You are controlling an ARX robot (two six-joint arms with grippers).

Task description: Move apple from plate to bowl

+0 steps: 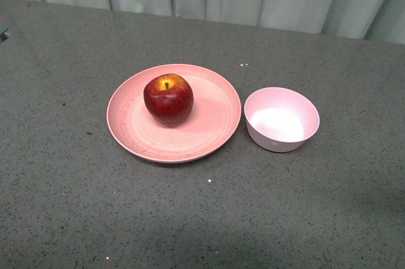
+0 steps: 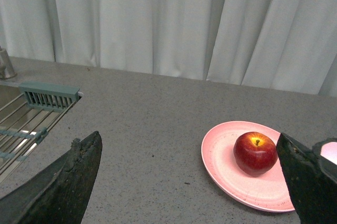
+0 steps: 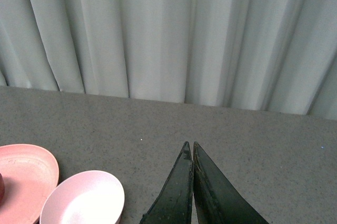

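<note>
On the grey bench [image 1: 76,206], the apple [image 1: 168,98] sat upright on the plate [image 1: 215,133], a little left of its centre. The bowl [image 1: 273,140] stood empty just beside the plate's right edge. Neither arm showed in the front view. The left end effector [image 2: 188,137] was released, jaws spread wide with nothing between them, well short of the apple. The right end effector [image 3: 190,146] was clenched on nothing, apart from the bowl. The approach seemed to be the step in hand. Next, the left arm would probably need to reach the plate, straddle the apple and close.
</note>
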